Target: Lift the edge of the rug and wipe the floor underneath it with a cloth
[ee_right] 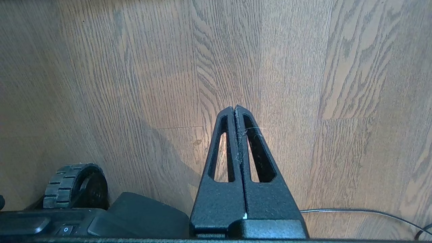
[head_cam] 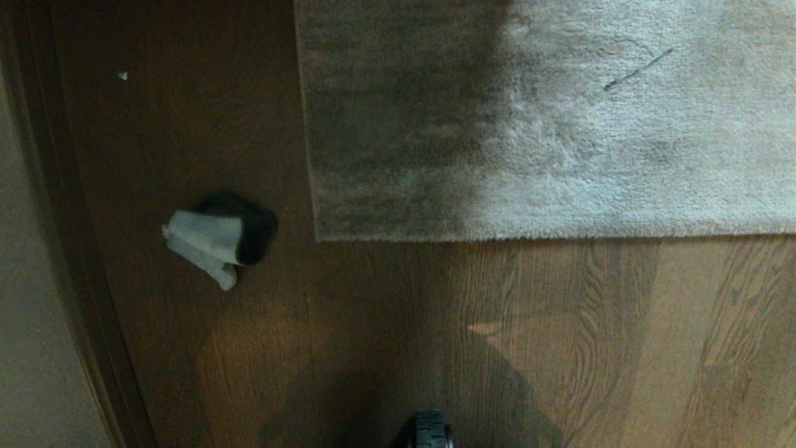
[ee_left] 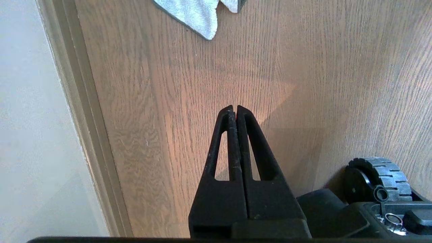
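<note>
The cloth [head_cam: 208, 244] is seen lying on the floor [head_cam: 559, 336], left of the rug edge [head_cam: 314, 186]. Left gripper [ee_left: 235, 107] and right gripper [ee_right: 234, 108] are pressed closed, empty. No writing can be read.

Overhead head view; wrists floorward.

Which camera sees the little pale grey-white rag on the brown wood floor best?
The head view: it shows the whole small pale grey-white cloth, crumpled on the brown wood-grain floor, left of the grey shaggy rug. The left wrist view catches only its corner; the right wrist view shows none.
</note>
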### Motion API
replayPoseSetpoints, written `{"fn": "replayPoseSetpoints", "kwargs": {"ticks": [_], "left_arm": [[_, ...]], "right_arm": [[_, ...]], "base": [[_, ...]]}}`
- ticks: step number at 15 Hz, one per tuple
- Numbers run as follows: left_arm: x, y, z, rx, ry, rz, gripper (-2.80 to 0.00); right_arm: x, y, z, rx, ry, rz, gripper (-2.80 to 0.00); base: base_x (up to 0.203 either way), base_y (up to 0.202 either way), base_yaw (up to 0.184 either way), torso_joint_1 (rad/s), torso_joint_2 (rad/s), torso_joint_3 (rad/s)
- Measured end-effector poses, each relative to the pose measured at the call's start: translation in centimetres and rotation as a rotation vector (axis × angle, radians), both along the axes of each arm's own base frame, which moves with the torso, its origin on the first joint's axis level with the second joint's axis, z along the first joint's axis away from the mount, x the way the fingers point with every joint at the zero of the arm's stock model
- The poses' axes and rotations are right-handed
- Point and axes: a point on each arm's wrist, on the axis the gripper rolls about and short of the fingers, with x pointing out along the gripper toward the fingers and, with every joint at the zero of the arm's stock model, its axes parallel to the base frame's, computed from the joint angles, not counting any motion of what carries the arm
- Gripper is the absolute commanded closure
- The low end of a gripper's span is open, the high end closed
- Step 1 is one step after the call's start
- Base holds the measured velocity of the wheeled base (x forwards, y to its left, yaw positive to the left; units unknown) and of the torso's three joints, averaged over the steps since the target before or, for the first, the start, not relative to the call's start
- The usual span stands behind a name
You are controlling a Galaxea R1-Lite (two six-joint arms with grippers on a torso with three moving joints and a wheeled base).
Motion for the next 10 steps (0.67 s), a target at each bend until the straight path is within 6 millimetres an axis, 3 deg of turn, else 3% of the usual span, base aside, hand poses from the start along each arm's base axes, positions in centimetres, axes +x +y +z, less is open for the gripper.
{"fn": "replayPoseSetpoints", "kwargs": {"ticks": [3,10], "left_arm": [[0.0,0.01,-0.01,0.008,0.001,0.006,0.0],[0.0,0.01,-0.02,0.045,0.001,0.007,0.0]], "right_arm": [[0.0,0.0,0.0,0.0,0.0,0.0,0.0],[0.0,0.0,0.0,0.0,0.0,0.0,0.0]], "base": [[0.0,0.0,0.0,0.002,0.0,0.079],[0.0,0.0,0.0,0.003,0.0,0.193]]}}
